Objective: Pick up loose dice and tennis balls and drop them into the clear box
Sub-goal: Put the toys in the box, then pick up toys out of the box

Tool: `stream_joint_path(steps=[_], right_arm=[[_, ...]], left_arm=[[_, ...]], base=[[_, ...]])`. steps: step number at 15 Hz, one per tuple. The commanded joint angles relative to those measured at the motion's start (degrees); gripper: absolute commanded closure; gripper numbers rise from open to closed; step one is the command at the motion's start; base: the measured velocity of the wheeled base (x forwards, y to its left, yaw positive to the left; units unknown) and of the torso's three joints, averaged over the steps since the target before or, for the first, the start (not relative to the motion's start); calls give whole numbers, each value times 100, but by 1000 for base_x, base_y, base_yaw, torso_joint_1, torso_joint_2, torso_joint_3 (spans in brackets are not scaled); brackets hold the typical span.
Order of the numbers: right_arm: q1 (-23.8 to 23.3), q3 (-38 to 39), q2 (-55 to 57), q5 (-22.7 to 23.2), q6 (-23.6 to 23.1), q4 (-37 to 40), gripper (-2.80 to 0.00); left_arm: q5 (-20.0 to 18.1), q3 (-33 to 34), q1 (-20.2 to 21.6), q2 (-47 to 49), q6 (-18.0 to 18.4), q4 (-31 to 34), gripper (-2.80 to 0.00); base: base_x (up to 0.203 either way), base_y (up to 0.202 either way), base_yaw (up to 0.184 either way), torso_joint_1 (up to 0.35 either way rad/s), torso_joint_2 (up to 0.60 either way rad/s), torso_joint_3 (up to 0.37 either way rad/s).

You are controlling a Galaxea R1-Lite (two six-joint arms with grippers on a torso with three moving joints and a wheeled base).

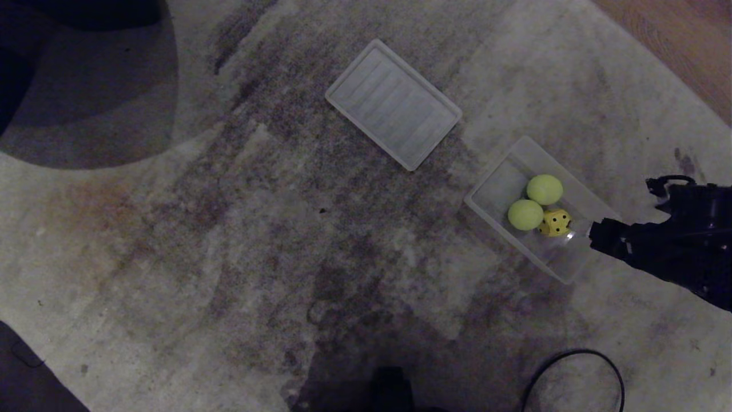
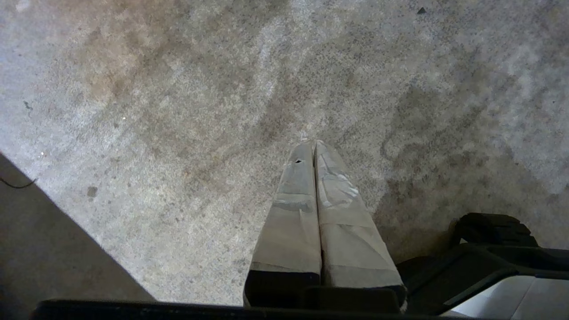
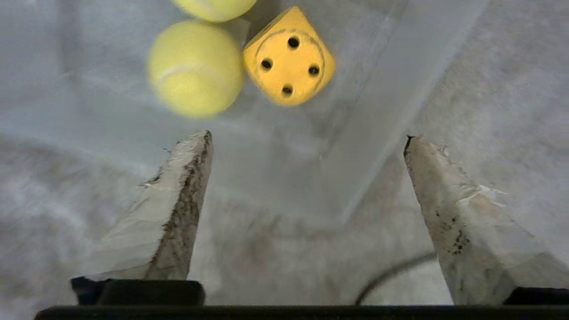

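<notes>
The clear box [image 1: 498, 182] sits on the carpet at the right and holds two tennis balls [image 1: 544, 189] [image 1: 525, 214] and a yellow die [image 1: 555, 222] with black pips. My right arm [image 1: 663, 246] reaches in from the right edge, its end over the box's near right corner. In the right wrist view my right gripper [image 3: 306, 138] is open and empty. Beyond its fingertips lie a tennis ball [image 3: 195, 69], the yellow die [image 3: 289, 58] and the box's wall [image 3: 391, 120]. My left gripper [image 2: 313, 144] is shut on nothing over bare carpet.
A flat ribbed translucent lid [image 1: 393, 104] lies on the carpet left of the box and farther away. A black cable [image 1: 572, 366] loops at the near right. A dark rounded shape [image 1: 86, 74] fills the far left corner, and wooden floor [image 1: 686, 46] shows at far right.
</notes>
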Motion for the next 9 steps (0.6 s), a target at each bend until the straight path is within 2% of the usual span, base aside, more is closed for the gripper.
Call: stream_joint_path(steps=[1,2,5,9], right_arm=[[6,65,-1087,22,8,588,-280],[17,132,-1547,35,7,906,0],[72,372,-2915,46,-43,1731,0],[117,496,-4959,-7,-132,3549,0]], left_arm=[[20,9,0,6,-16,2,0],[25,9,0,6,-21,2,0],[14,9,0,6,-4,2,0],[16,9,0,6,-12,2,0]], base=[[0,0,0,0,0,0],[0,0,0,0,0,0],[0,0,0,0,0,0],[0,0,0,0,0,0]])
